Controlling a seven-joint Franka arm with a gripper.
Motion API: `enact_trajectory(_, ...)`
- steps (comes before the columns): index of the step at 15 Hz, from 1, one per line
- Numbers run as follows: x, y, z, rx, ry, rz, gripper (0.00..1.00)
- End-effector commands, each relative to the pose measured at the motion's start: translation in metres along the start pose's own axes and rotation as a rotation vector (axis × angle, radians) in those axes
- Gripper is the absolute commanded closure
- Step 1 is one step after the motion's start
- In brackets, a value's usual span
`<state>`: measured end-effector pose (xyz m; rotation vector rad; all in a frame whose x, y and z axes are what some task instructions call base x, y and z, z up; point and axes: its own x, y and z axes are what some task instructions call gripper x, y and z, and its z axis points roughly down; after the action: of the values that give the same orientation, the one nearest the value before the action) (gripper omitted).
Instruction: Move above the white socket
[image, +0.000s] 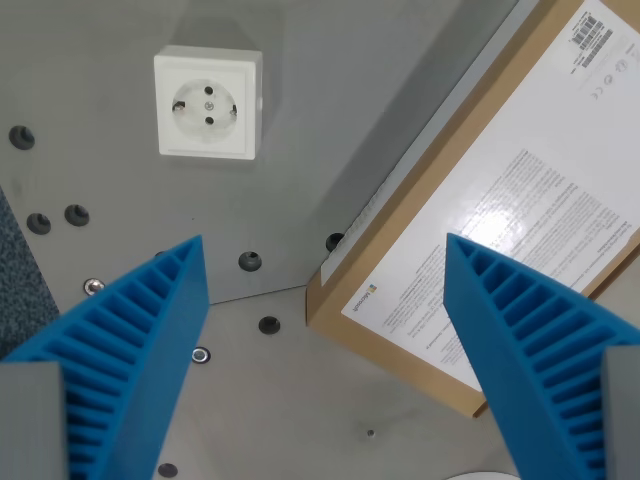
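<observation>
A square white socket (207, 103) with a round recess lies flat on the grey surface, at the upper left of the wrist view. My gripper (325, 262) is open, and nothing sits between its ribbed blue fingers (130, 350). One finger fills the lower left of the picture and the other the lower right. The socket is well beyond the fingertips, off toward the wrist view's left.
A cardboard box (400, 210) with a white printed label lies diagonally from the upper right to the bottom centre. Several dark bolt holes (250, 262) dot the grey plate (340, 80). A dark speckled mat (20, 270) shows at the left edge.
</observation>
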<state>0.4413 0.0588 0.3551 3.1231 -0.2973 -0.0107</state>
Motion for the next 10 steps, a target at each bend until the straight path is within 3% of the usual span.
enact_trajectory(1,-0.0003,0.0001,-0.0021,0.001,0.004,0.0,0.0)
enact_trajectory(10,0.0,-0.0009,0.0009,0.005,0.009,-0.076,0.0)
